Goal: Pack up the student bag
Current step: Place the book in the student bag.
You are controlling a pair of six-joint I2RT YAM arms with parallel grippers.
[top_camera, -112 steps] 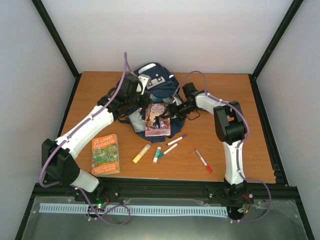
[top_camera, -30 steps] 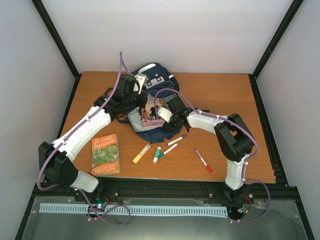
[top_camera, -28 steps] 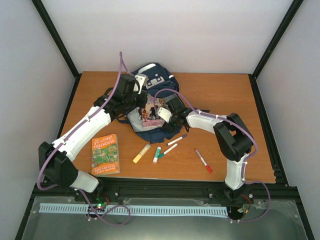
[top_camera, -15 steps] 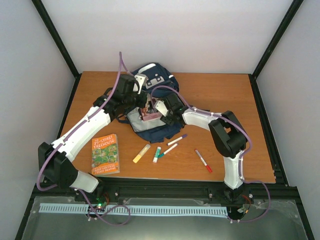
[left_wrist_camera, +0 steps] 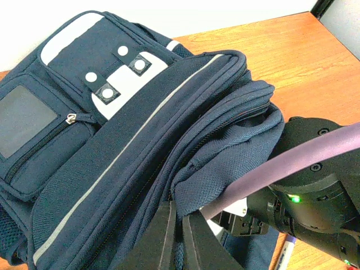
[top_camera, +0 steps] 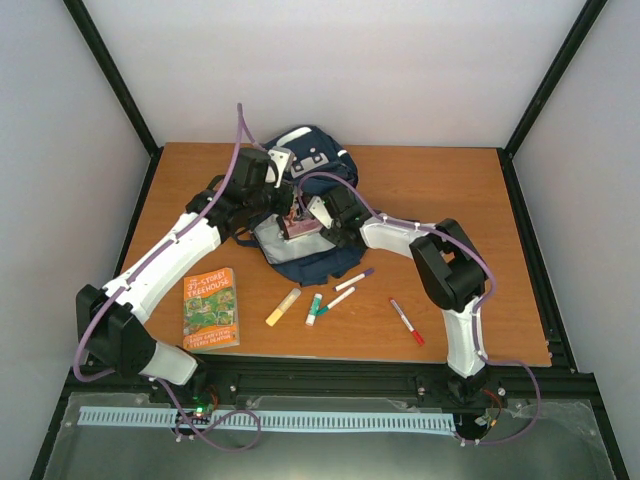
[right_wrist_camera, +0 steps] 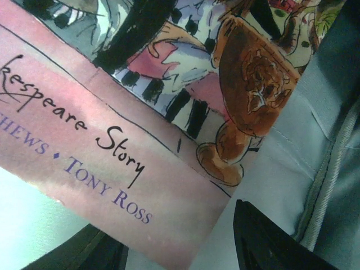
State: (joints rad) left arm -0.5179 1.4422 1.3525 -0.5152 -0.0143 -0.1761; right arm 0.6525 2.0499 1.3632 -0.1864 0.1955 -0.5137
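**Student bag packing at an early stage: one book at the mouth, the rest outside**

Wooden worktop [top_camera: 450, 200] is enclosed by plain white walls. The student bag [top_camera: 312, 152] is laid on it at the far middle, with the front pocket turned up and the main compartment opened toward the arms.

The left arm [top_camera: 165, 260] is stretched to the bag's opening. In the left wrist view its jaws are seen clenched on the edge of the dark mesh flap, so the mouth is held up. The right arm [top_camera: 400, 232] is bent across to the same opening. Its jaws are seen apart in the right wrist view, with a corner of the pink book [right_wrist_camera: 112, 140] between them. Whether the cover is pinched or only pushed cannot be told.

As for the contents, the pink book is found partly inside the main compartment, against the pale grey lining, with some of it showing at the mouth. Nothing else can be seen inside, and the deeper part is hidden.

The task is judged to be at an early stage. Outside the bag are found:

- the orange book [top_camera: 211, 307], near the left front
- the yellow stick [top_camera: 283, 307]
- the green marker [top_camera: 314, 309]
- the white pen [top_camera: 337, 299]
- the purple-capped pen [top_camera: 354, 279]
- the red pen [top_camera: 406, 321], furthest to the right

All of these are probably to be put in too.
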